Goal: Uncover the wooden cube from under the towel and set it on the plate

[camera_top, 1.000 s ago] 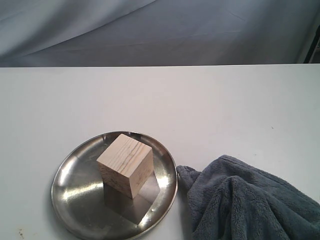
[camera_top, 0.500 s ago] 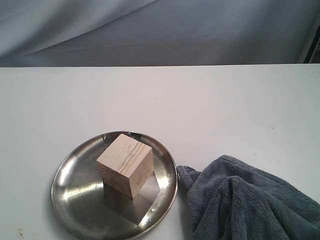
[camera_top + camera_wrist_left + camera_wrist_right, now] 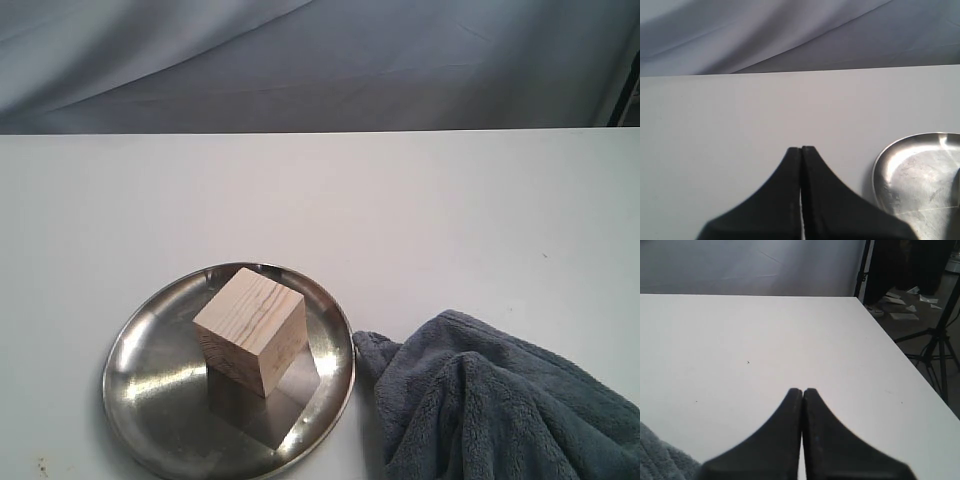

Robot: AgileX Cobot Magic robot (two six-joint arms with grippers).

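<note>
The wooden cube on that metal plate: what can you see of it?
The wooden cube is a pale tan block with darker grain lines across its top face. It sits flat on the shiny steel plate, near the middle, one vertical edge toward the camera; the plate mirrors it. Only the plate touches it; the blue-grey towel lies apart, beside the plate.

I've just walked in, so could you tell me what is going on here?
Nothing is being handled at this moment. The cube sits uncovered on the plate, and the towel lies bunched beside the plate. The left gripper and the right gripper are both shut, holding nothing.
</note>
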